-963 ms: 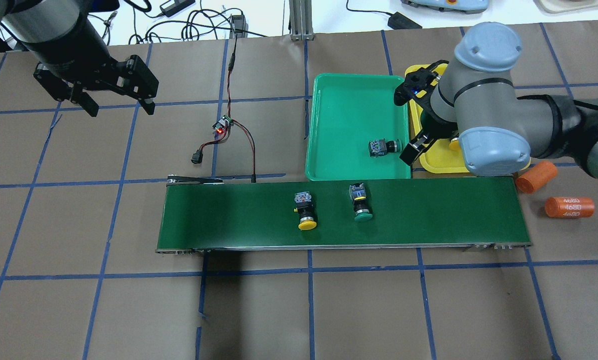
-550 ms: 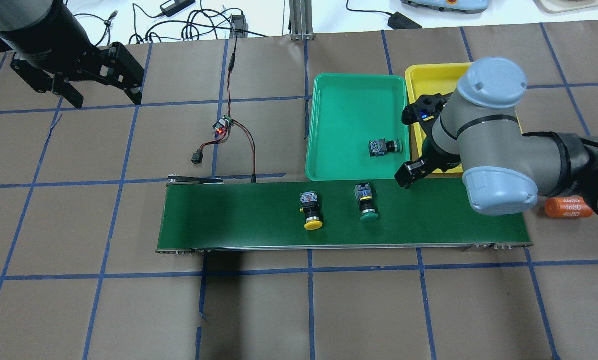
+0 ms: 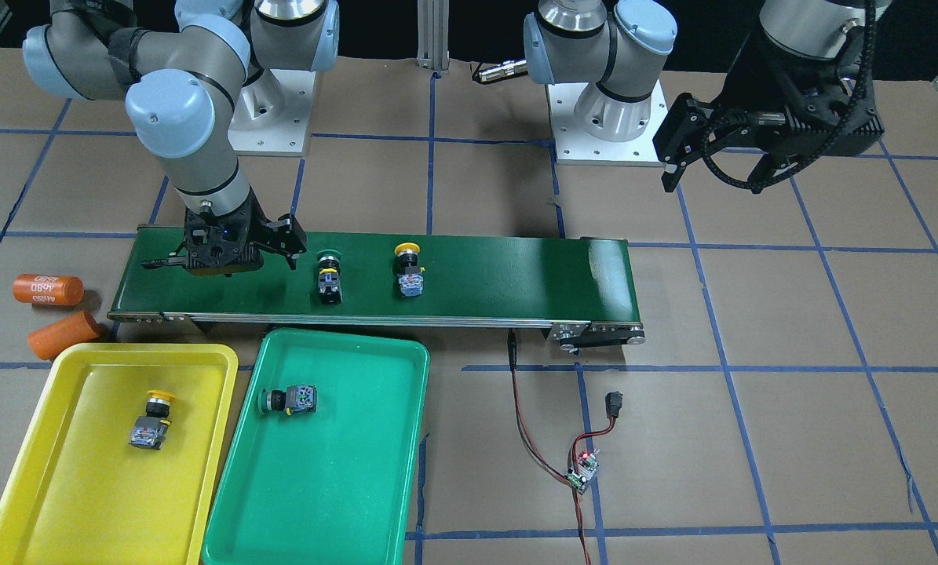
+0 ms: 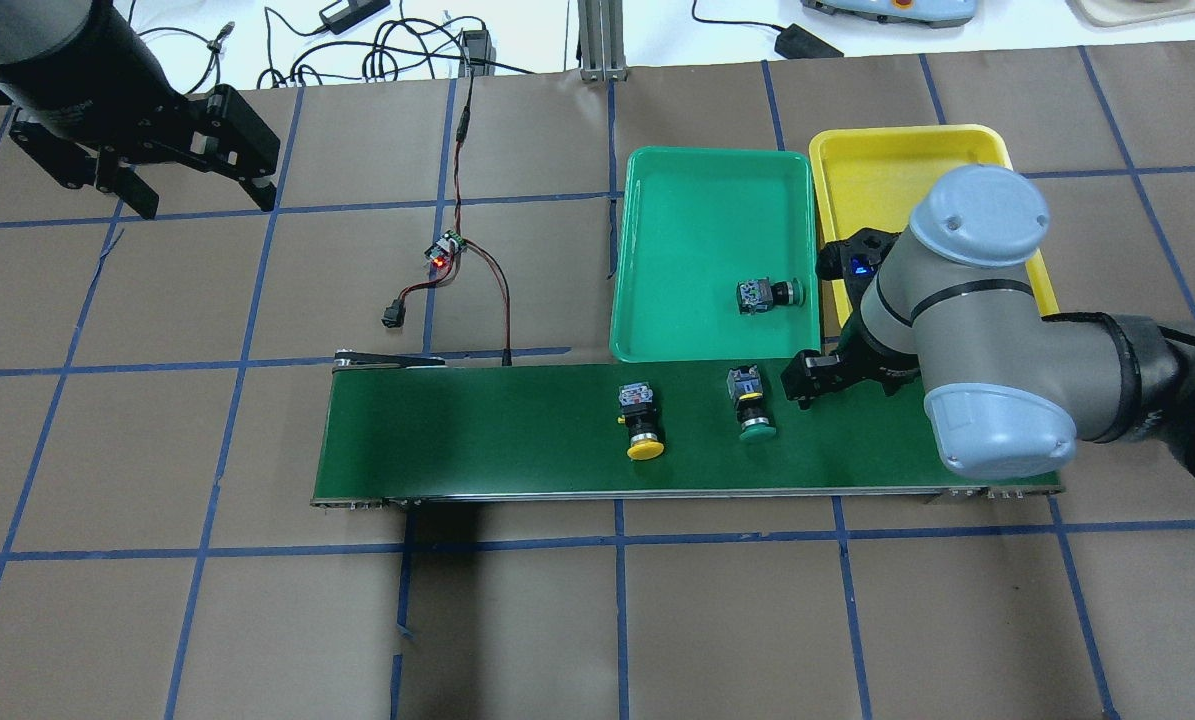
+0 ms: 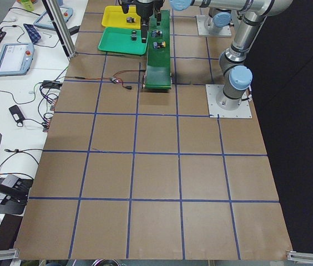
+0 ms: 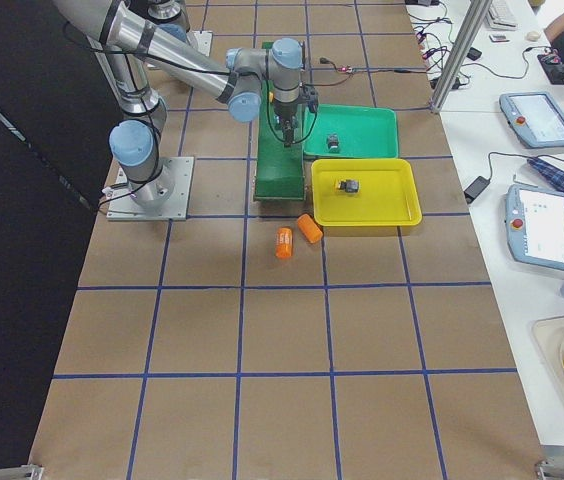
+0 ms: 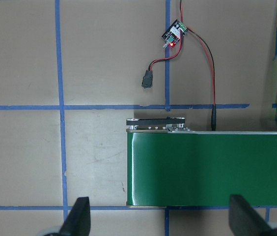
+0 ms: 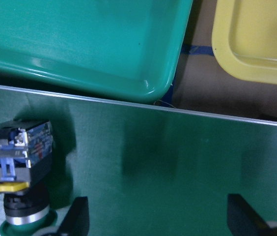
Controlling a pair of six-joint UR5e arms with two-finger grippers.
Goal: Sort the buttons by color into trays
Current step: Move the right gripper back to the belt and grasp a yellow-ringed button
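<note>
Over the conveyor belt (image 4: 457, 430) my right gripper (image 8: 160, 219) hangs released and empty, just beside the green button (image 4: 752, 405); the yellow button (image 4: 642, 425) lies near. My left gripper (image 4: 200, 197) is released too, well apart. Green tray (image 4: 657, 200) and yellow tray (image 3: 84, 502) each hold one matching button.

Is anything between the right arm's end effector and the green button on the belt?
Nothing visible does. The open right end effector is over the belt beside the green button, with only bare belt between them.
</note>
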